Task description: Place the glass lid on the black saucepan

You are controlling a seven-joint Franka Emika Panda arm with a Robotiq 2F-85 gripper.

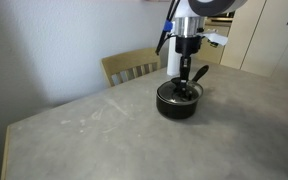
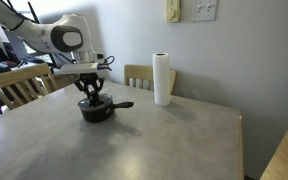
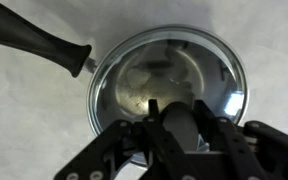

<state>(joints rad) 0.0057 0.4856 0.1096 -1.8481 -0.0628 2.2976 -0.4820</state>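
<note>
- The glass lid (image 3: 169,65) lay on the black saucepan (image 2: 96,111), and its rim appeared to be seated.
- The gripper (image 3: 176,112) stood over the lid's centre; its fingers were partly closed, on the lid's knob.
- A clean release called for a straight vertical lift.

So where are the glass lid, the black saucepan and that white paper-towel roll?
glass lid (image 3: 156,68): wrist view, on the clear glass.
black saucepan (image 2: 124,104): in an exterior view, on its stick handle.
paper-towel roll (image 2: 162,80): in an exterior view, middle of its side.
</note>
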